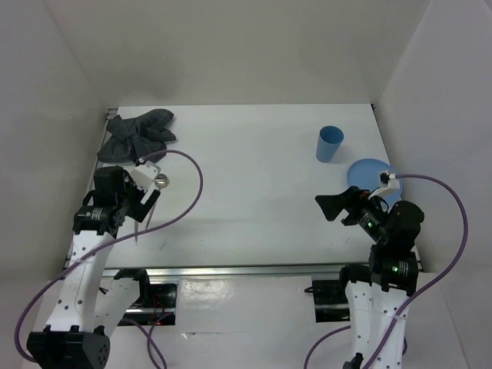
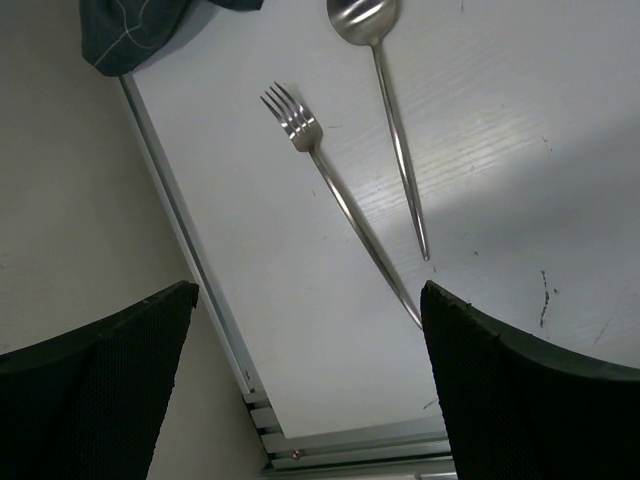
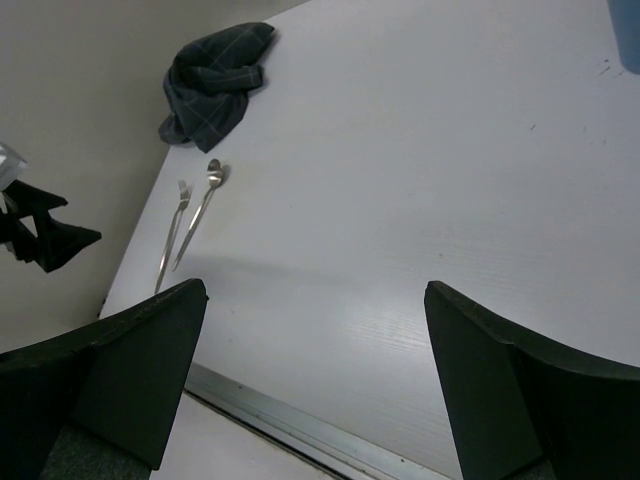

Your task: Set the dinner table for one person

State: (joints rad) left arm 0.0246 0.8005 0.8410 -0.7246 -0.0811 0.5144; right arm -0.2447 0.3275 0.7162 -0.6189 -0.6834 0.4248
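The white dinner table carries a fork and a spoon lying side by side near its left edge. The spoon's bowl shows in the top view. A crumpled dark grey checked cloth lies at the far left corner. A blue cup stands far right, with a blue plate near it. My left gripper is open and empty, well above the cutlery handles. My right gripper is open and empty beside the plate, above bare table.
White walls enclose the table on the left, far and right sides. A metal rail runs along the near edge. In the right wrist view the cloth, fork and spoon show far off.
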